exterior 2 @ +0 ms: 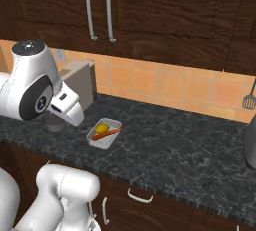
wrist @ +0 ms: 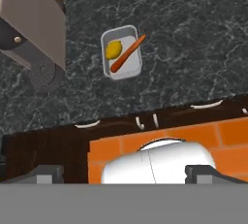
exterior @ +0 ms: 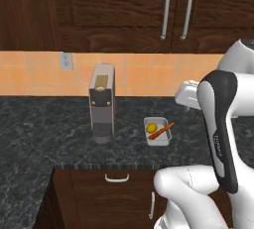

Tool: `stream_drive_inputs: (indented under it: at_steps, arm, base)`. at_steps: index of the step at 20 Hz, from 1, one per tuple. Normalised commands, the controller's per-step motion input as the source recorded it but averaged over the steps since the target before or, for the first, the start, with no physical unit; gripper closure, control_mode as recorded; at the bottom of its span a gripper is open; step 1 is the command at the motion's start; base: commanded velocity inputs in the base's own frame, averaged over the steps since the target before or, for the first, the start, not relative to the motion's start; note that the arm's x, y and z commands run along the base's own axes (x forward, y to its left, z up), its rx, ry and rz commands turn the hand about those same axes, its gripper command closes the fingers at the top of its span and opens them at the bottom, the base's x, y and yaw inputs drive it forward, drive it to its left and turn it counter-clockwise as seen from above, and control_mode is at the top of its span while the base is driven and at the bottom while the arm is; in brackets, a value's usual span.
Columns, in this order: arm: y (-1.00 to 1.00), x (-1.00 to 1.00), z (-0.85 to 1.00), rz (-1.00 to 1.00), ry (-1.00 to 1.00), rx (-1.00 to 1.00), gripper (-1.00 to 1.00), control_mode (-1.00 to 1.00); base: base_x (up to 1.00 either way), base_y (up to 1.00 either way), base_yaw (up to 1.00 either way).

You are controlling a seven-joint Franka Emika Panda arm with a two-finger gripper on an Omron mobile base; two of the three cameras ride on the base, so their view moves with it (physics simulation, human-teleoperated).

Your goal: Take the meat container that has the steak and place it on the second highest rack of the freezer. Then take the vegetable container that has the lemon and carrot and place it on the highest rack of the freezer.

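Biggest risk: the tray [exterior: 158, 132] with the lemon [exterior: 152, 128] and carrot [exterior: 161, 131] sits on the dark counter [exterior: 44, 129], well back from the front edge, just right of the coffee machine [exterior: 101, 103], and the arm is parked high above it, so the whole descent has to be lined up from far out; a small yaw error at this height likely puts a finger on the rim instead of astride it and shoves the tray sideways. Gripper [wrist: 124, 173] has its jaws fully apart and nothing between them, finger tips barely visible at the bottom of the hand view, pointing down toward the cabinet front rather than at the tray. Next risk: the coffee machine stands close on the tray's left, so an approach from that side could clip it; coming in from the open right side looks safer. Then the load: the carrot lies diagonally with 1 end resting up on the tray corner, and the lemon is round and loose, so any tilt during the lift could roll the lemon or tip the carrot out. Smallest: no meat tray and no freezer in sight in these 3 views, so I can't tell whether step 1 is finished; grabbing the vegetables now may be out of order.
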Motion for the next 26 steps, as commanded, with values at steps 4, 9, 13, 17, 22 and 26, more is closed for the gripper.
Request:
stream_drive_inputs:
  at_steps: [4, 9, 13, 17, 22, 26]
  arm:
    - [-0.06, 0.5, -0.5, -0.28, 0.01, 0.01, -1.0, -1.0]
    - [-0.13, 0.03, -0.81, -0.27, 0.0, 0.06, -1.0, -1.0]
    - [0.0, 0.41, -0.85, -0.17, 0.0, 0.06, -1.0, -1.0]
    - [0.03, 0.71, -0.69, -0.18, 0.0, 0.03, -1.0, -1.0]
    - [0.09, 0.47, -0.44, -0.2, 0.02, 0.01, -1.0, -1.0]
    - [0.0, 0.34, -0.61, -0.09, 0.09, 0.08, -1.0, -1.0]
  base:
    - [0.0, 0.0, 0.0]
    - [0.0, 0.0, 0.0]
    - [0.0, 0.0, 0.0]
    - [0.0, 0.0, 0.0]
    - [0.0, 0.0, 0.0]
    - [0.0, 0.0, 0.0]
